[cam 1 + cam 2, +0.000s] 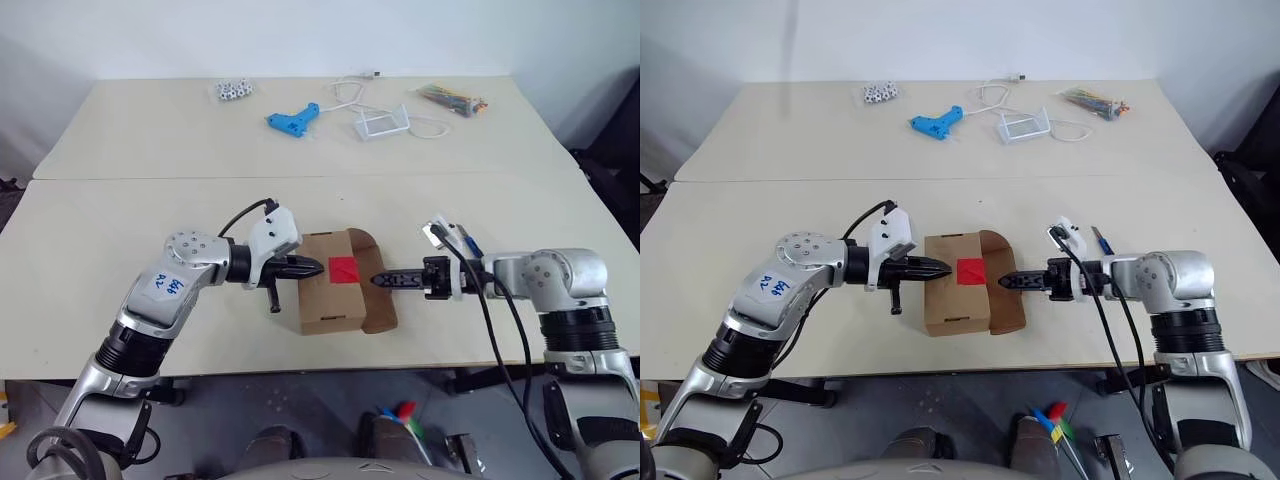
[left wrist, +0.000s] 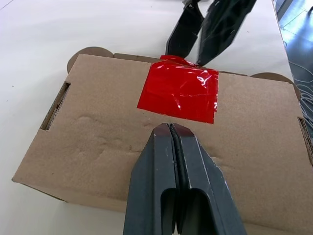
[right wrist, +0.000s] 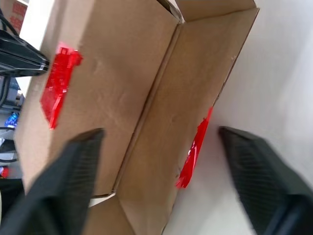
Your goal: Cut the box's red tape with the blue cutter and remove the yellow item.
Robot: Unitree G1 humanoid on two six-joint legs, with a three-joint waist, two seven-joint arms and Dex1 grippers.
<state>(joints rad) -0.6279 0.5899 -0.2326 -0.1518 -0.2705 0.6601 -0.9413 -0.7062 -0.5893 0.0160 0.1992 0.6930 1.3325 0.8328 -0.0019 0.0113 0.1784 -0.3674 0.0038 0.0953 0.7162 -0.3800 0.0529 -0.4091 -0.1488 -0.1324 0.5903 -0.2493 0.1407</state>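
Best to keep the small brown cardboard box [image 1: 338, 282] pressed by the shut left pincer [image 2: 171, 129] while the wide, empty right pincer [image 1: 1006, 282] folds back the loose flap. Bright red tape square [image 2: 179, 91] just at 12 o'clock of left pincer's tips, mid-desk [image 1: 120, 210].
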